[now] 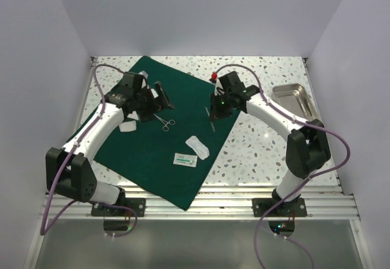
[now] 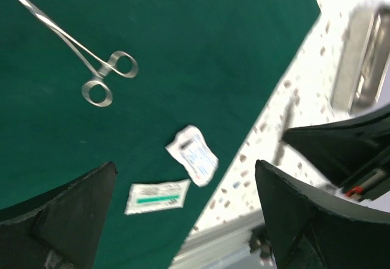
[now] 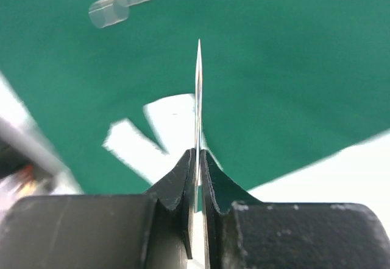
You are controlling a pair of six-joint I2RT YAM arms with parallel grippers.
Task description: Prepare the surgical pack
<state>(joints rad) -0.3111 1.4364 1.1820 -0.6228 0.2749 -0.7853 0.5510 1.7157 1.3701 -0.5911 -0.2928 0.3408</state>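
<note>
The surgical pack is a dark green drape (image 1: 164,153) spread flat across the table's left and middle. Steel forceps (image 1: 166,122) lie on it, and the left wrist view shows the forceps (image 2: 97,68) and two white sachets. My left gripper (image 1: 157,98) hovers just left of them, its fingers (image 2: 67,220) wide apart with nothing between them. My right gripper (image 1: 214,112) hangs over the drape's right edge. It (image 3: 198,159) is shut on a thin flat metal instrument (image 3: 198,92), seen edge-on and pointing away from the jaws.
Two white sachets (image 1: 198,147) (image 1: 184,159) lie on the drape near its front. Another white packet (image 1: 128,126) sits at its left edge and one (image 1: 141,74) at the back. A shiny steel tray (image 1: 295,98) stands at the right on the speckled table.
</note>
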